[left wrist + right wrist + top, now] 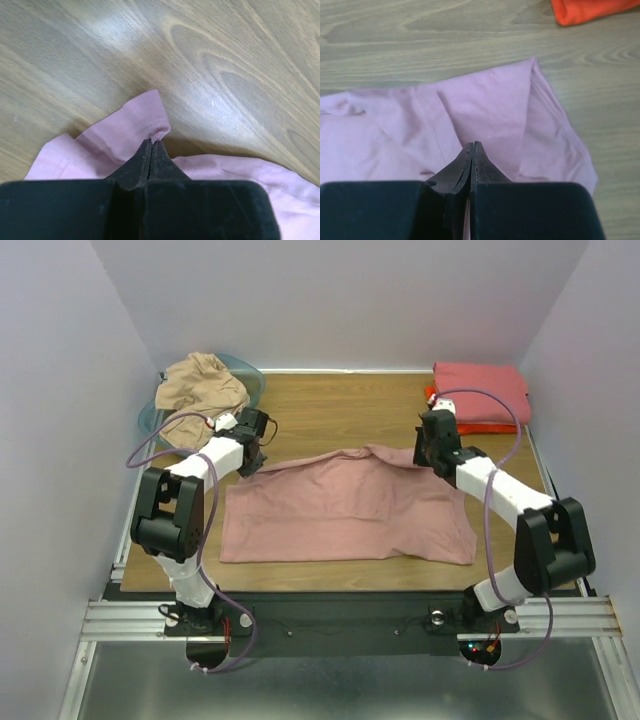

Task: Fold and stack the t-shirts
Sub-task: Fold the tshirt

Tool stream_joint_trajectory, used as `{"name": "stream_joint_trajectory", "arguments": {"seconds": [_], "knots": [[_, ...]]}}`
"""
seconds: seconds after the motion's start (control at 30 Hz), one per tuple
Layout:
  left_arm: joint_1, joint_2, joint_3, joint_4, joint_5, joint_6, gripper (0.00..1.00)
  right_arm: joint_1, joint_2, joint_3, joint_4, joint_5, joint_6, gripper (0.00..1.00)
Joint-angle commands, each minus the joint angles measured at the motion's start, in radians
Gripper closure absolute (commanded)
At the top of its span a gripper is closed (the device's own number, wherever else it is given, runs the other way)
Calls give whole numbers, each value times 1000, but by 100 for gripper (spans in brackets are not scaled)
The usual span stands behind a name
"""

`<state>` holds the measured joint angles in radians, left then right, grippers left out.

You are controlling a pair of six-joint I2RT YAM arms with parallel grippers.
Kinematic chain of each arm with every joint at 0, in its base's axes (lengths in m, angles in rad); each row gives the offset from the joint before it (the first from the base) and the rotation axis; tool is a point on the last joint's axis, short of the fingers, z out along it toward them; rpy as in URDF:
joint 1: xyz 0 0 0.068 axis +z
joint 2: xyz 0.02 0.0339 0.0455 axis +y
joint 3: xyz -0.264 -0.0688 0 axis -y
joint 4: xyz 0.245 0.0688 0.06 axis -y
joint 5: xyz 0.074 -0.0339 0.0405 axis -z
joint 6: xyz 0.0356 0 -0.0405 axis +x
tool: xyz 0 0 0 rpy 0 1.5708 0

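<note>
A teal basket (pixel 250 375) sits at the back left corner of the wooden table (pixel 340 410). A tan shirt (pixel 203 390) lies bunched up in it and spills over its rim. At the back right corner, a coral pink shirt (pixel 480 390) lies folded on top of an orange shirt (pixel 590 10). Only an edge of the orange one peeks out.

The dusty pink shirt (pixel 345 510) lies spread out in the middle of the table, between the two arms. Its back edge is lumpy and its front edge is flat.

Both arms reach forward from the near edge of the table. Their elbows bend up and out to the sides, and their wrists tip down to the back corners of the pink shirt. A purple cable (pixel 150 445) loops along each arm.

The left gripper (pixel 152 145) is squeezed tight on the pink shirt's bottom hem, close to the basket. The right gripper (pixel 474 146) is pressed together too, pinching the cloth near the right back corner, not far from the folded pile.
</note>
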<state>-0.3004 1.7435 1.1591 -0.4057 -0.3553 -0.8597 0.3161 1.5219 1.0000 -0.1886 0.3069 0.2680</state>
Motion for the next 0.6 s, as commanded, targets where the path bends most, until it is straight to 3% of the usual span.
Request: {"name": "stream_joint_trajectory", "arguments": {"seconds": [0.0, 0.2, 0.57], "knots": [[-6, -84, -30, 11, -39, 34, 100, 9, -169, -63, 11, 23, 48, 100], [-12, -145, -78, 21, -40, 54, 100, 8, -347, -119, -106, 52, 96, 100], [-46, -280, -171, 18, -119, 2, 100, 9, -529, -152, -247, 93, 126, 100]]}}
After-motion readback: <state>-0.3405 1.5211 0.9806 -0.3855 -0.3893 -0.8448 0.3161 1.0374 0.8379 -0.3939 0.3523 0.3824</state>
